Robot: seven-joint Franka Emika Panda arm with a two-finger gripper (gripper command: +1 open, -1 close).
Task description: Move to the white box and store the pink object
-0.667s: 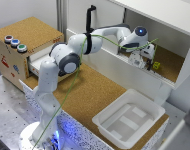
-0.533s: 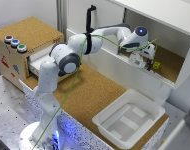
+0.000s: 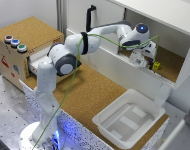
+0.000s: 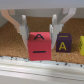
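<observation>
In the wrist view my gripper (image 4: 39, 36) stands over the pink object (image 4: 40, 46), a pinkish-red block marked "A", with one finger (image 4: 23, 27) against each of its sides. The block is held just above the cork floor. In the exterior view my gripper (image 3: 139, 59) reaches inside the white cabinet and hides the block. The white box (image 3: 151, 109), a shallow ribbed bin, stands empty on the cork table toward the exterior view's right, well below and in front of the gripper.
A purple "A" block (image 4: 63, 44) and a yellow-green cube (image 4: 80, 44) (image 3: 156, 65) stand beside the pink block. The cabinet's white front ledge (image 4: 42, 67) runs just before them. A wooden box with coloured buttons (image 3: 15, 50) stands at the exterior view's left.
</observation>
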